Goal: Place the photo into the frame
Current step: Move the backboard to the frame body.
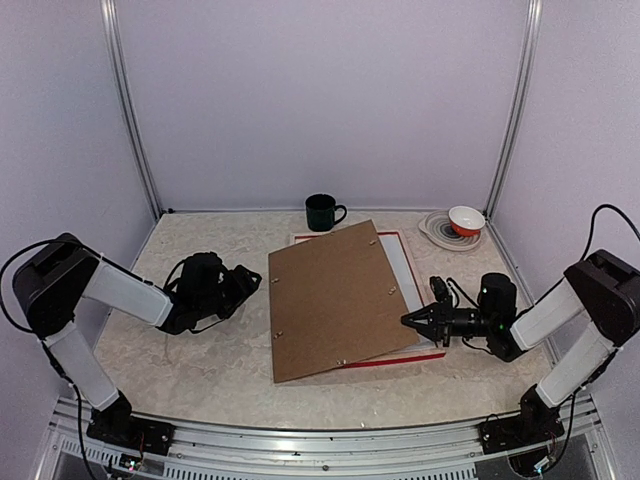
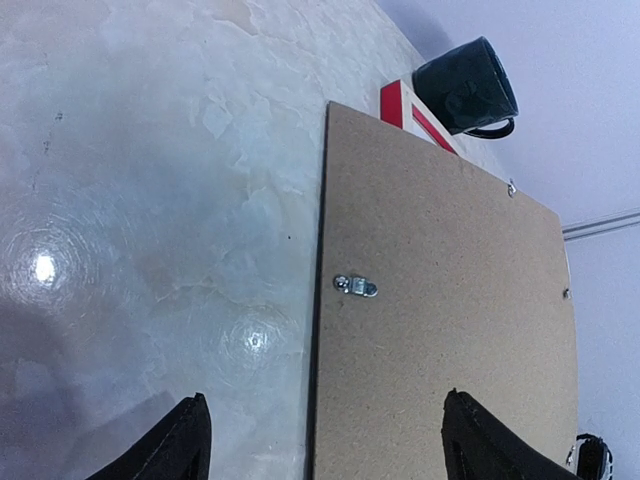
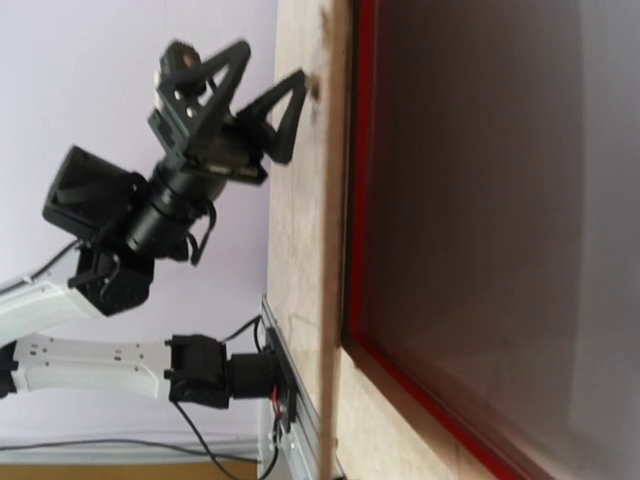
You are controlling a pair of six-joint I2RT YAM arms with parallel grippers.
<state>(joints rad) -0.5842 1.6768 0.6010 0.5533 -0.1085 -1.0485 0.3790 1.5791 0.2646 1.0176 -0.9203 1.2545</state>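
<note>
The frame is red along its edge, near the right jaws. The board over it is plain brown. The surface is pale cream – marbled. The mug is very dark; the bowl is white, orange outside. The left jaws and the right jaws are black.

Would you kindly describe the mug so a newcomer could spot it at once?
Find the big brown board held over the red frame mid-table. Just past the frame's far edge stands the mug. It is dark with a handle, unlike the white-and-orange bowl further right.
</note>
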